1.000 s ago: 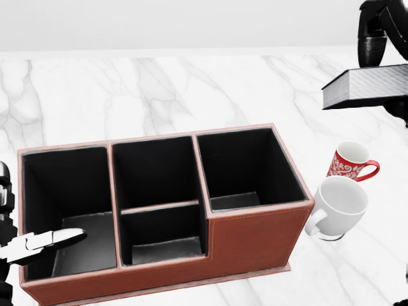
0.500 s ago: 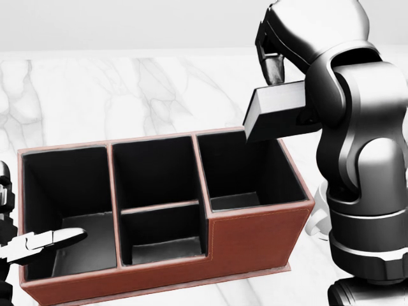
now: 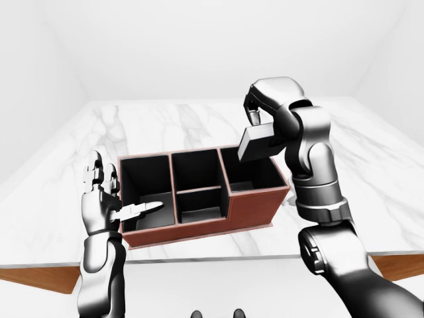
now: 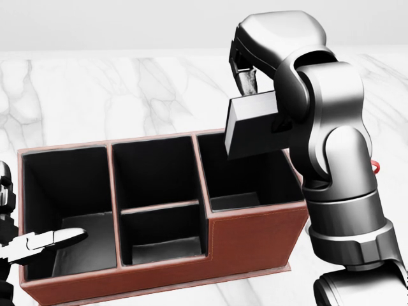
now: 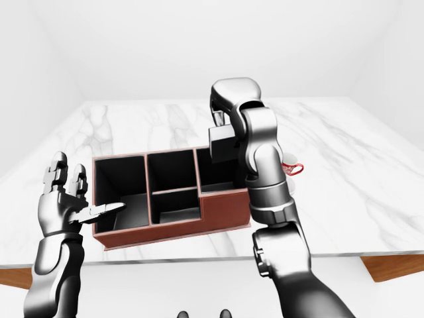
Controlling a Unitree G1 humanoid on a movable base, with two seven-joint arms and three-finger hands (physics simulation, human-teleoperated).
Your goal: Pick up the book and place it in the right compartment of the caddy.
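1. Under everything I see a white marble tabletop [image 4: 76, 95] with grey veining – it fills most of the head view.
2. Its wooden edge [image 3: 40, 278] shows brown at the lower corners of the left-eye view.
3. At the right of the right-eye view, a red mug [image 5: 292, 167] peeks out – only its handle and a sliver show.
4. Plain white walls [image 3: 199, 40] fill the top.

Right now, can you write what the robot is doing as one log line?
phase: carrying | right robot hand: holding grey book above right compartment of brown leather caddy | left robot hand: open, idle | book: not yet released
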